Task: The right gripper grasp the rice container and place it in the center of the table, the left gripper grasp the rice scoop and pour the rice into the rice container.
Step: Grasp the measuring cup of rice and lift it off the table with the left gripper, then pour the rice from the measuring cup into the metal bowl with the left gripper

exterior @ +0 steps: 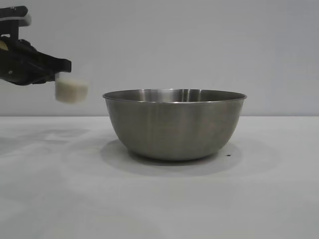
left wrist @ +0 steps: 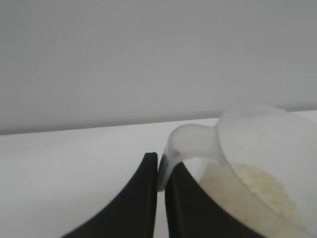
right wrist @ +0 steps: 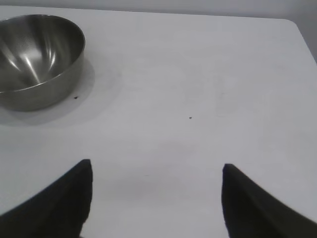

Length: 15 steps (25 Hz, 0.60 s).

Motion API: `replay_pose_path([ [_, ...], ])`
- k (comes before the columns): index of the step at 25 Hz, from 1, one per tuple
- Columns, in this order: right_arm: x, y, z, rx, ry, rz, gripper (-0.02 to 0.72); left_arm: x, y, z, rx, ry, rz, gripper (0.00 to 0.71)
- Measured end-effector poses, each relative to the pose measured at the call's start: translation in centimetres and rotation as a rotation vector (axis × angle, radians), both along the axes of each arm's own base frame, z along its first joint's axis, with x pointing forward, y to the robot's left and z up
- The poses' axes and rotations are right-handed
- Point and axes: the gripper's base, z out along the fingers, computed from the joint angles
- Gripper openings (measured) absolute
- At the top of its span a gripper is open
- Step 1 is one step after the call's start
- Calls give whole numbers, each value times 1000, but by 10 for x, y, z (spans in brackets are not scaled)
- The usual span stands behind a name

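Clamped tight on the handle of the rice scoop (exterior: 71,90), the left gripper (exterior: 61,72) hangs in the air at the far left, level with the rim of the rice container (exterior: 174,123) and well apart from it. Rice (left wrist: 262,184) sits in the scoop. On the table (exterior: 45,199), the steel bowl stands upright near the middle. Set apart to the bowl's right, the right gripper (right wrist: 156,171) holds nothing, its fingers spread wide above bare white surface. Behind is a plain pale wall (exterior: 199,45). No writing shows.
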Motion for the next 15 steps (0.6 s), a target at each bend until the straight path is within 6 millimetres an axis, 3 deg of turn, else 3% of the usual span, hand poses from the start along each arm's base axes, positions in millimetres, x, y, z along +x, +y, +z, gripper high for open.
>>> replay_pose_path([
  [9, 0, 0, 0, 0, 0, 0, 478, -11, -7, 48, 79, -53, -104, 0],
  [15, 0, 0, 0, 0, 0, 0, 478, -20, -31, 65, 95, -85, -182, 0],
])
